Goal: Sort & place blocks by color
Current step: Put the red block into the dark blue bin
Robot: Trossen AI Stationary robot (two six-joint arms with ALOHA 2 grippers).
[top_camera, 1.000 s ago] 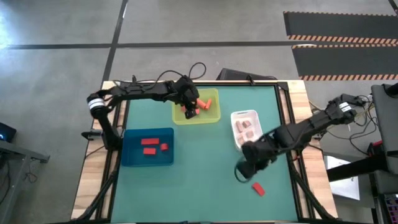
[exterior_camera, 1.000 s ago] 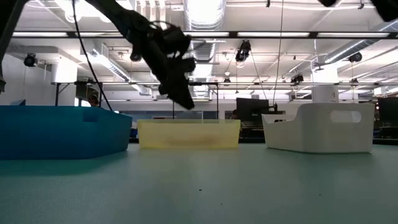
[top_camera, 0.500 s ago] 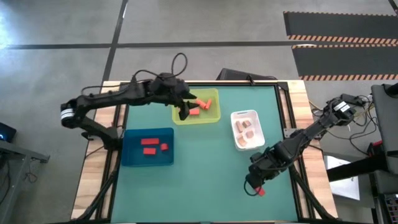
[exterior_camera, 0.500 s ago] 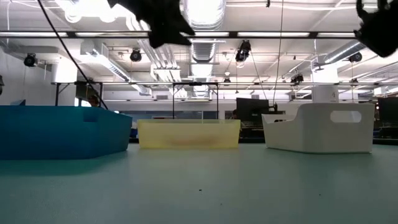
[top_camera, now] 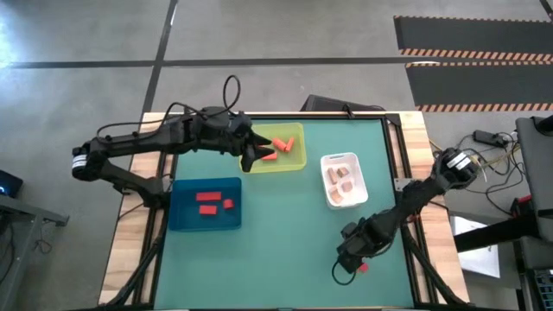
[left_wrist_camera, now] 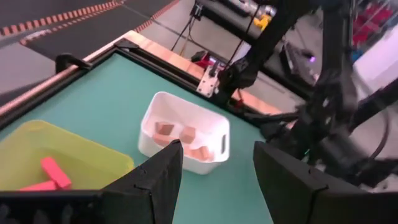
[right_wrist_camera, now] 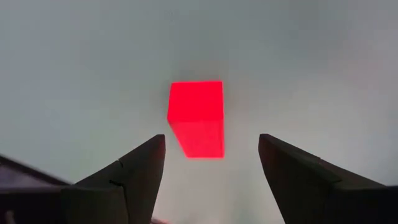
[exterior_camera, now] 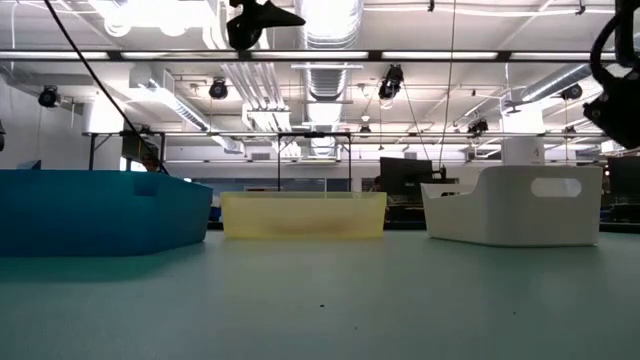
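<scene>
I count blocks in four places. Three red blocks [top_camera: 206, 202] lie flat in the blue tray [top_camera: 181, 221]: two short bars, one cube beside them. Orange blocks [top_camera: 284, 145] lie loose in the yellow-green tray [top_camera: 298, 163], at least two bars at angles to each other; the arm hides part of that tray. Four tan-pink blocks [top_camera: 340, 179] sit close together in the white tray [top_camera: 328, 162]. One red block [right_wrist_camera: 196, 117] rests alone on the green mat [top_camera: 285, 233] near the front right, lying between my right gripper's [right_wrist_camera: 211, 165] spread fingers, untouched.
</scene>
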